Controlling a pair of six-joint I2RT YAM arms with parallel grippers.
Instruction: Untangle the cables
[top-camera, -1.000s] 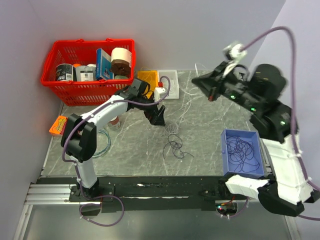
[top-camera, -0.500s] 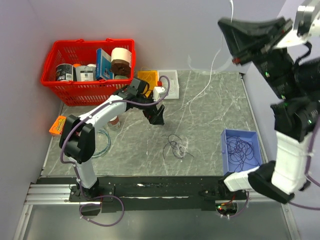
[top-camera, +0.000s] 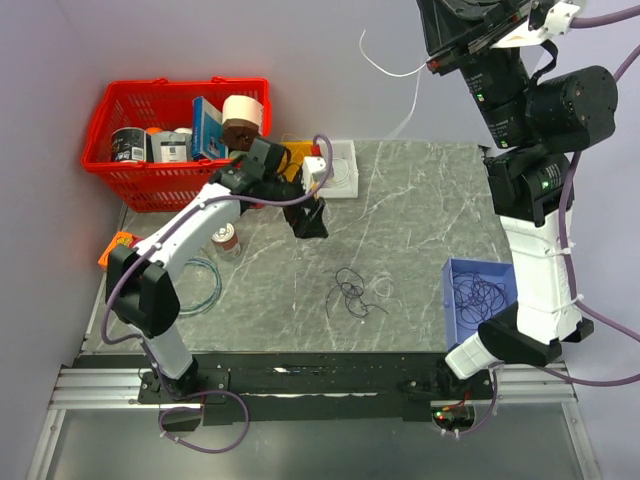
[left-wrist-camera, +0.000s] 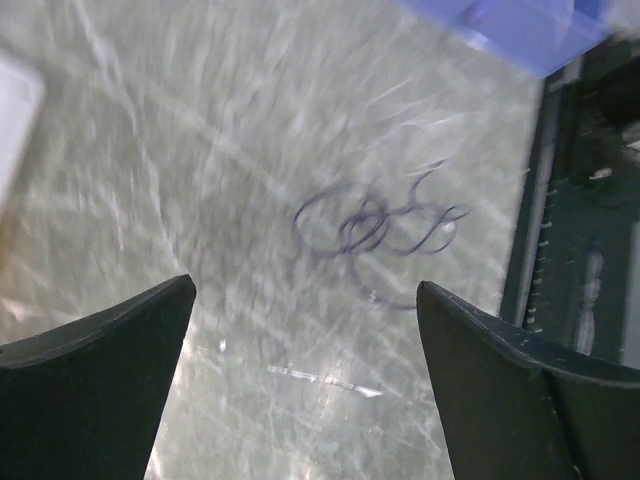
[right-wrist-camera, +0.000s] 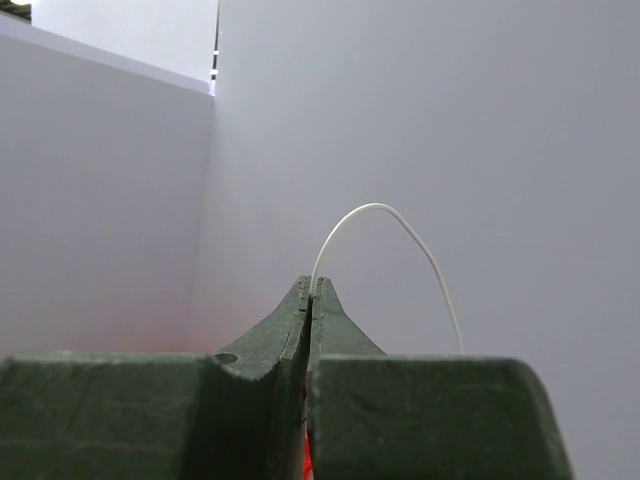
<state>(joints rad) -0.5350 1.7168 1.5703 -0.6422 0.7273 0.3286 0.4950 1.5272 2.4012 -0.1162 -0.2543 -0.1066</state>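
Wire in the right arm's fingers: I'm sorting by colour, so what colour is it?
The wire is white, clearest in the right wrist view.

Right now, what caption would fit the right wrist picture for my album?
Right gripper shut on a thin white cable, arching up against a pale wall.

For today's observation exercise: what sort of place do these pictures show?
Probably a robotics lab bench: left arm and right arm bolted to a table, with props like a red basket and blue bin.

Red basket (top-camera: 150, 185) far left, blue bin (top-camera: 450, 300) near right.
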